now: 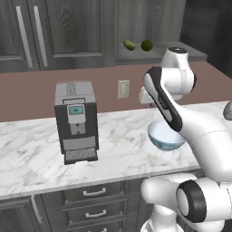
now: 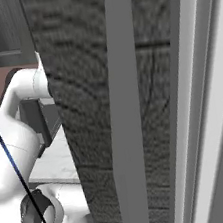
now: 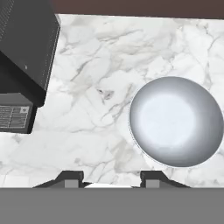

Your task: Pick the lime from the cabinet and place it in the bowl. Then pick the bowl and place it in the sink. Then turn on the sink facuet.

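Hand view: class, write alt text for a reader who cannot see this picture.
Looking straight down on a white marble counter, an empty round bowl sits at right, and the corner of a dark coffee machine fills the upper left. The gripper hangs over bare counter left of the bowl, holding nothing.

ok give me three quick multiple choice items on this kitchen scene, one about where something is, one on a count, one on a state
1. Where is the lime?
A. in the bowl
B. on the open cabinet shelf
C. on the counter beside the coffee machine

2. How many green fruits lie on that shelf?
A. one
B. two
C. four

3. What is in the bowl?
A. nothing
B. the lime
C. water

Answers:
1 B, the left base view shows the dark green ball up on the cabinet shelf.
2 B, the lime lies beside a longer, lighter oval fruit.
3 A, the hand view looks straight into a bare white inside, with the gripper above the marble counter near the coffee machine.
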Robot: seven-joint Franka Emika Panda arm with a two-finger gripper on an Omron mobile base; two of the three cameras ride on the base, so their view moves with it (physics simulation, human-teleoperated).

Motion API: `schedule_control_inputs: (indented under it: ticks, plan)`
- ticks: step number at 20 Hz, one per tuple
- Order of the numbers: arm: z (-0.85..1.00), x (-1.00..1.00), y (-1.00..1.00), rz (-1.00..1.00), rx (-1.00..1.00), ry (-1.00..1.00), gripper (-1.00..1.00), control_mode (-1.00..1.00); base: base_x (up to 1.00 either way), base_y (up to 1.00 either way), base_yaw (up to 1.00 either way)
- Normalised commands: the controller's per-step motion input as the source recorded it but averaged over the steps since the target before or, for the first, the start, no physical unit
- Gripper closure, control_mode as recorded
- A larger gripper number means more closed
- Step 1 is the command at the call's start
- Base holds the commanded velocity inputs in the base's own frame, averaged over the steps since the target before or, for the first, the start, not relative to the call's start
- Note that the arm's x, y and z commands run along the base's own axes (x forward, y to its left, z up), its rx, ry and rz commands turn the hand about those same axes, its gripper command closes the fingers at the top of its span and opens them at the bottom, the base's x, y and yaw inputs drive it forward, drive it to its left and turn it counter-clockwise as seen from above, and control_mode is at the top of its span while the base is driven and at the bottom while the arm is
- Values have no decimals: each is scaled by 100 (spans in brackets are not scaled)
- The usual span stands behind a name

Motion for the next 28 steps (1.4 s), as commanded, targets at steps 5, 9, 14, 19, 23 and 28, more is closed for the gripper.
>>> schedule_control_inputs:
  ticks: [5, 9, 14, 19, 23, 28]
  plan:
    - [0, -7, -11, -1, 0, -6, -100, -100, 0, 0, 0]
    - [60, -8, -32, -3, 5, -29, -100, -100, 0, 0, 0]
    - [89, 16, -17, -7, 5, -15, -100, -100, 0, 0, 0]
    - [93, 36, -22, -7, 2, -13, -100, -100, 0, 0, 0]
    - [57, 53, -2, -2, 0, -21, -100, -100, 0, 0, 0]
    - [37, 48, -9, -1, 0, -23, -100, -100, 0, 0, 0]
